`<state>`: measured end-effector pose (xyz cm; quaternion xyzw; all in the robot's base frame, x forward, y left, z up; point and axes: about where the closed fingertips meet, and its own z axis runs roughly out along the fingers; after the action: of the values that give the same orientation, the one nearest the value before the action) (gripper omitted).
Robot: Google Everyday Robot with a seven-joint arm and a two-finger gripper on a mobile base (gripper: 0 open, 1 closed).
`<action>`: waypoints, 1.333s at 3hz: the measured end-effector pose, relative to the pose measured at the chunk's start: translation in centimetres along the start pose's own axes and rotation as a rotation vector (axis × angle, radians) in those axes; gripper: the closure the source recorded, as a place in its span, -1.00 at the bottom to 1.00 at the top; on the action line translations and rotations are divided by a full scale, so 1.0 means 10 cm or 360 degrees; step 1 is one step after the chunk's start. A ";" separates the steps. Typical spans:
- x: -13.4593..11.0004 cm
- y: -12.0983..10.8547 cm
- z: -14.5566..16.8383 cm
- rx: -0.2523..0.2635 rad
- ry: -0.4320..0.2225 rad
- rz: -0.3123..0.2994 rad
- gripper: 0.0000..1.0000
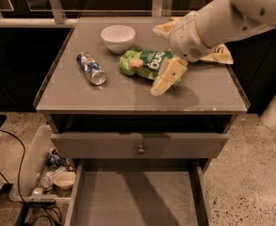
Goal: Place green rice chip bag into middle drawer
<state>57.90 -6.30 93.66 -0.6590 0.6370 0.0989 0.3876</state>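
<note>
Camera view, 1 frame, looking down on a grey cabinet with its drawers below.

Item 1: green rice chip bag (143, 62). It lies flat near the middle of the tabletop (100, 95), not lifted. It is just in front of the white bowl (117, 36) and well above the drawer it is meant for.

Item 2: gripper (157, 88). It is cream-coloured, slanted down and to the left, and crosses the bag's right end, with its tip over bare tabletop beside the bag's near edge. It casts a shadow on the surface. It is open, but whether it touches the bag cannot be told. The angle suggests an approach to the bag from the right side, before any grasp.

Item 3: middle drawer (133, 197). It is pulled out at the bottom of the frame with a bare grey floor, so it is probably open to receive the bag.

Item 4: upper drawer front (95, 145), with a knob (140, 149). It stands slightly proud of the cabinet and overhangs the back of the drawer below, so a descending load must pass in front of it.

Item 5: can (91, 68). It lies on its side to the left of the bag and apart from it.

Item 6: brown-and-yellow chip bag (222, 55). It sits at the right rear and is mostly hidden by the arm.

Item 7: plastic bin (34, 157). It is on the floor to the left and holds clutter.
</note>
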 end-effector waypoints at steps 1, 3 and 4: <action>0.12 -0.11 0.23 0.0020 0.0043 -0.0011 -1.00; 0.56 -0.49 0.36 0.0144 0.0226 0.0027 -1.00; 0.66 -0.65 0.46 0.0160 0.0233 0.0064 -1.00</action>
<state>66.61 -9.13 88.86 -0.6312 0.6809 0.0263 0.3706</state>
